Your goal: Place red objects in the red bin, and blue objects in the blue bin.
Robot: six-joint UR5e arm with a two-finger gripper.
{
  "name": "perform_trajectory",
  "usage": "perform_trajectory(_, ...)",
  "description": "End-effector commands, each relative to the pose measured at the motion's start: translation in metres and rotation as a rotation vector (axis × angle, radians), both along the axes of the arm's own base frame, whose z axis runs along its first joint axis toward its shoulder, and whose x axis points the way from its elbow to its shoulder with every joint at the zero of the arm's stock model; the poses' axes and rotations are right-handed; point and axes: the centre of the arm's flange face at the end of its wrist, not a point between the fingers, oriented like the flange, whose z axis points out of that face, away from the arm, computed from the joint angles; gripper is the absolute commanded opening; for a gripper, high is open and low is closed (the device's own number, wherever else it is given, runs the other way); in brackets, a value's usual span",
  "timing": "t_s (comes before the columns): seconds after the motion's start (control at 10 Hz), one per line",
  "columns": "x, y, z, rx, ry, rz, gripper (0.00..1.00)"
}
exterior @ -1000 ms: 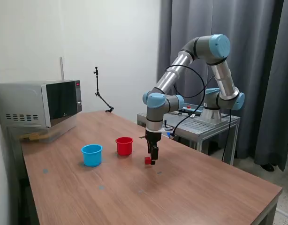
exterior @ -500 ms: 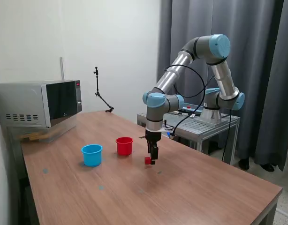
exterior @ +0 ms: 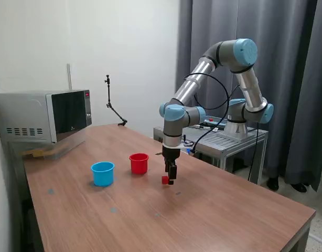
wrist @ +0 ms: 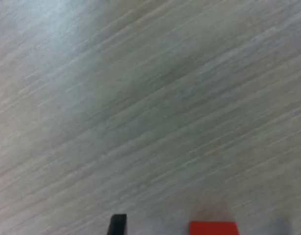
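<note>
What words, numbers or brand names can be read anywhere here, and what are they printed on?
None can be read.
The microwave shows a small red glow at the top corner of its door, too small to read as digits.
The red cup, blue cup, red cube and robot arm show no markings.
The wrist view shows only the wood table, the red cube's edge and the black tips of the gripper fingers.

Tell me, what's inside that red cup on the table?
Nothing can be made out inside the red cup: its near wall hides the inside from this angle. A small red cube sits outside it, by the gripper.
</note>
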Motion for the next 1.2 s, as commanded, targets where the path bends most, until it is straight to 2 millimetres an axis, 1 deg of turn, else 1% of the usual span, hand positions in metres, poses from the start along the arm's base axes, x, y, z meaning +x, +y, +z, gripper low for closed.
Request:
perform_trajectory(0.0,0.0012,0.0006,-0.0066,0.000,-0.011,-0.001,1.00)
perform_trajectory(0.2,0.0004,0.0006,-0.0086,0.000,-0.012,-0.001,1.00)
perform_trajectory(0.4,-0.0042,0.0008,-0.0040,0.000,0.000,0.001,1.00)
perform_trajectory(1.1,-0.0063,0.0031,-0.0022,0.002,0.009,-0.002,1.00)
